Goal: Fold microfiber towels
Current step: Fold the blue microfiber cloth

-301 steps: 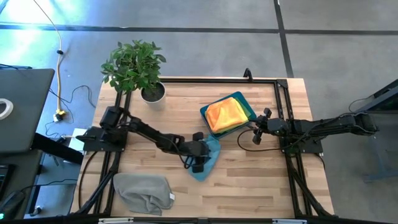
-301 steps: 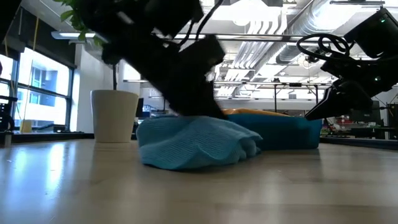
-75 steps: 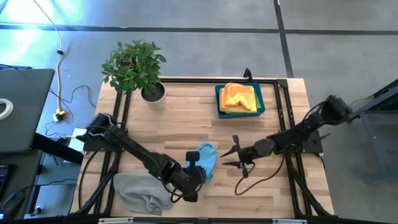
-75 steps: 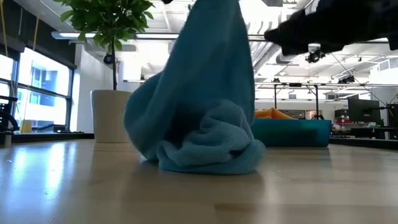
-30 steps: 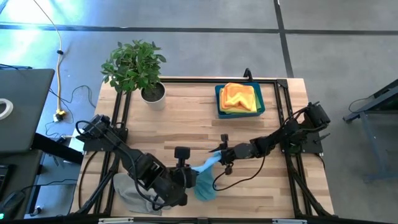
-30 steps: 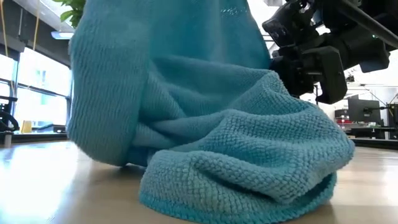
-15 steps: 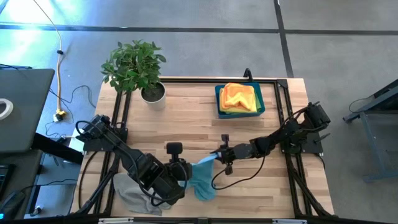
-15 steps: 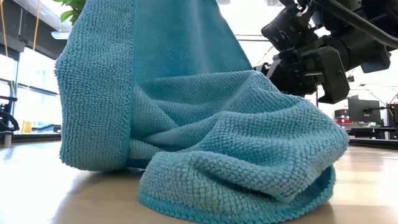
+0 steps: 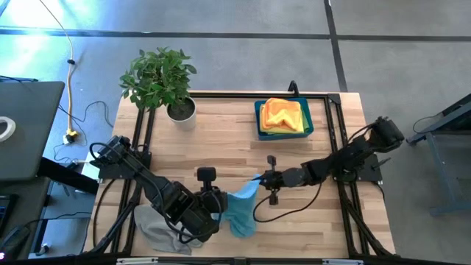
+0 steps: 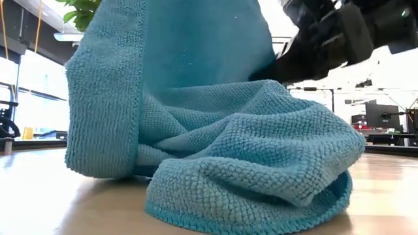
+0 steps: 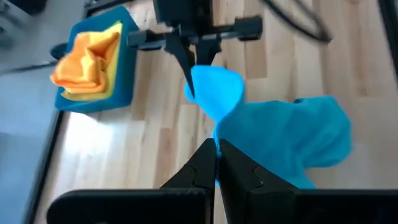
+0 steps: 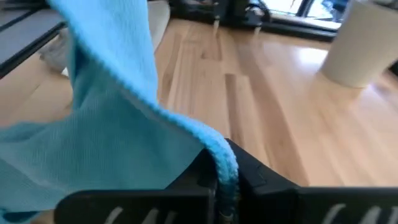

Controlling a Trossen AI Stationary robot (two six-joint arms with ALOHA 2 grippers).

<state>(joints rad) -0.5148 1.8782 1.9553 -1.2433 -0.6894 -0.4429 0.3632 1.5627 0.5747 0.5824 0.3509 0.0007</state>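
Observation:
A light blue towel (image 9: 239, 210) stands bunched near the table's front middle; its lower folds (image 10: 248, 189) rest on the wood. My left gripper (image 9: 218, 202) is shut on its upper part at the left. My right gripper (image 9: 257, 179) is shut on a raised corner at the right. A grey towel (image 9: 158, 224) lies crumpled at the front left, partly under my left arm. Orange and yellow towels (image 9: 282, 112) lie in the blue bin (image 9: 309, 125) at the far right. My left gripper pinches a raised edge of the light blue towel (image 11: 219, 135) between its two fingers, slanting down from the table's left. The cloth hangs below the fingers with its lower bulk on the table; one layer or several, I cannot tell. My right gripper pinches the towel's hemmed corner (image 12: 216, 148) between its two fingers, coming nearly level from the table's right. That corner is lifted clear. A band of cloth (image 11: 211, 99) runs from it to my left gripper.
A potted plant (image 9: 160, 77) stands at the far left corner. Bare wood lies between the bin and the towel (image 9: 221, 140). Black frame rails (image 9: 143, 132) run along both sides of the table.
My right gripper has shut on the light blue towel's corner and risen a little, lifting that corner clear. The towel's lower bulk has stayed on the table. My left gripper has kept its hold.

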